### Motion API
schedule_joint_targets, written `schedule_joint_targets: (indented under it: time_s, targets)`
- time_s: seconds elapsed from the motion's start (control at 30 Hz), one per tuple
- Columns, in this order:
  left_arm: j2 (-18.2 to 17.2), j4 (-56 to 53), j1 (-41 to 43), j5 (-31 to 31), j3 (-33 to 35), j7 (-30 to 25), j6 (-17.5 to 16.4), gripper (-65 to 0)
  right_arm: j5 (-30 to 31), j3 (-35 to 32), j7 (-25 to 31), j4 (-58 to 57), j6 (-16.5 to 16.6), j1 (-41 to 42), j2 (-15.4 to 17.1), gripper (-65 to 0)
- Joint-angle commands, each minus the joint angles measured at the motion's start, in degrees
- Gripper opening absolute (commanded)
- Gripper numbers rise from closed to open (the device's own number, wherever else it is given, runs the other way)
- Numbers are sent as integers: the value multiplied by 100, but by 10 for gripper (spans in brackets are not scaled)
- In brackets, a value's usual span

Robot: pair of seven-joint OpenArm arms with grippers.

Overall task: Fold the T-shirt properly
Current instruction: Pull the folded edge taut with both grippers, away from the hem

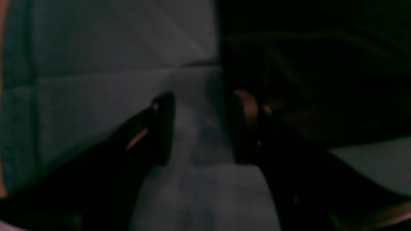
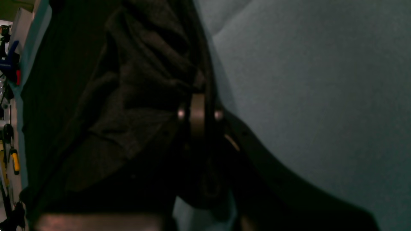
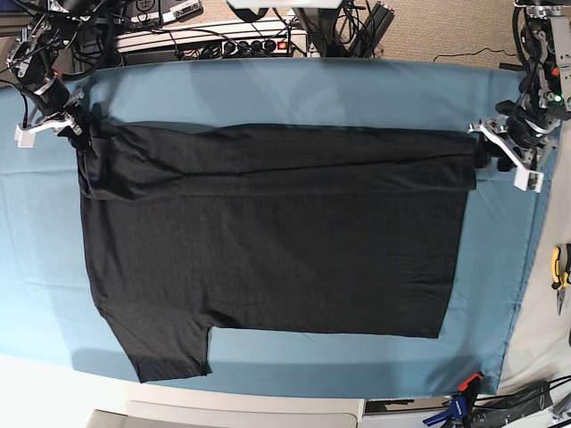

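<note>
The black T-shirt [image 3: 268,241] lies spread on the teal table cloth [image 3: 268,89], plain side up, its top part folded down in a long band, one sleeve at the lower left. My right gripper [image 3: 78,132] is at the shirt's upper left corner; in the right wrist view its jaws [image 2: 197,110] are shut on bunched black T-shirt fabric [image 2: 128,96]. My left gripper [image 3: 486,147] is at the upper right corner, open. In its wrist view the left gripper [image 1: 202,128] frames bare cloth, with one finger against the dark T-shirt edge [image 1: 305,80].
Yellow-handled pliers [image 3: 558,267] lie off the cloth at the right. A clamp [image 3: 459,408] grips the table's front right edge. Cables and a power strip [image 3: 223,40] run behind the table. The table cloth ends near the right arm of the base view.
</note>
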Motion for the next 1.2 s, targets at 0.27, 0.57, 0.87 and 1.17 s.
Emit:
schedule_joint_targets:
  time_s: [0.27, 0.57, 0.87, 1.17]
  targets:
    - [396, 31, -28, -380, -52, 68, -15, -354, -59, 44, 33, 59, 0, 2, 114, -650]
    - [732, 26, -28, -448, -52, 63, -57, -354, -68, 44, 44, 59, 0, 2, 114, -650]
    - [822, -374, -31, -494, -52, -4, -57, -366, -48, 44, 85, 59, 0, 2, 114, -650]
    - [802, -391, -26, -267, -52, -39, -52, -650, -267, 44, 304, 61, -2, 0, 114, -650]
